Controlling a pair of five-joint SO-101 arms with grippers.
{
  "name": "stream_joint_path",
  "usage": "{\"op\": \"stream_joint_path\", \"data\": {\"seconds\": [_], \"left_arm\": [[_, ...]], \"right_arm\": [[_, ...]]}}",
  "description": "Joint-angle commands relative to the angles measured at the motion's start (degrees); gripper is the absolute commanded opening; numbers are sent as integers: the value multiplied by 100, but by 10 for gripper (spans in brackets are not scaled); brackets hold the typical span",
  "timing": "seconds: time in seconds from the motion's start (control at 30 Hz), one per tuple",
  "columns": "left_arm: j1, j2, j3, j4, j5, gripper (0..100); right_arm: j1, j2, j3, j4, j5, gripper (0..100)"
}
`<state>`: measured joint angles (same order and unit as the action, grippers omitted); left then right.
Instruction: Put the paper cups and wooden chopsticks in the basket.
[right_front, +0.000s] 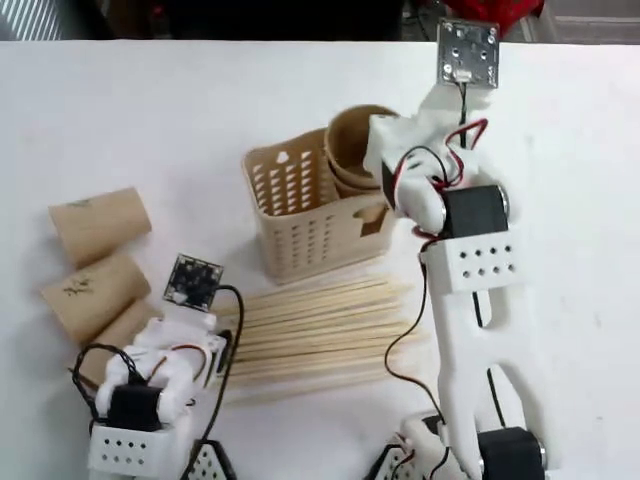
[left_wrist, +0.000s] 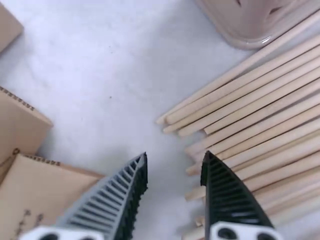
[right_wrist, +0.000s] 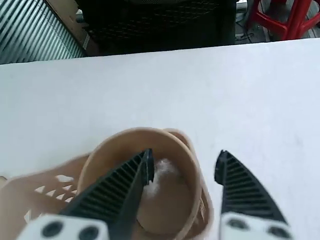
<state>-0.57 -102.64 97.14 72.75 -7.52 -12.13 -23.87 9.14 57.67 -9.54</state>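
Right gripper (right_wrist: 184, 167) is held open over the brown paper cup (right_wrist: 167, 197) in the beige slotted plastic basket (right_wrist: 42, 202), and left gripper (left_wrist: 175, 170) is spread open beside pale wooden chopsticks (left_wrist: 250, 110).

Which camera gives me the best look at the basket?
The high view: the basket shows nearly whole and upright, paper cups nested at one end, chopsticks lying alongside. The left wrist view catches a bottom corner of it; the right wrist view looks down on its slotted rim beside the cups.
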Motion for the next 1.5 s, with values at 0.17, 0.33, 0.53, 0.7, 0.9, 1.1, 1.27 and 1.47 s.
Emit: {"op": "stream_joint_path", "data": {"seconds": [0.17, 0.33, 0.53, 0.7, 0.9, 1.1, 1.27, 1.47], "left_arm": [[48, -31, 0, 26, 0, 188], [48, -31, 0, 26, 0, 188], [48, -31, 0, 26, 0, 188], [48, -31, 0, 26, 0, 188], [48, -31, 0, 26, 0, 188], [48, -31, 0, 26, 0, 188], [48, -31, 0, 26, 0, 188], [48, -31, 0, 26, 0, 188]], "right_arm": [[514, -822, 18, -110, 44, 221], [585, -892, 35, -110, 44, 220], [479, -374, 35, -119, 26, 220], [541, 277, 334, -31, 44, 220], [576, 321, 290, -22, 53, 220], [558, -602, -141, 593, 26, 220], [523, -1745, -176, 1455, 62, 219], [514, -2756, 501, 2571, 1160, 173]]}}
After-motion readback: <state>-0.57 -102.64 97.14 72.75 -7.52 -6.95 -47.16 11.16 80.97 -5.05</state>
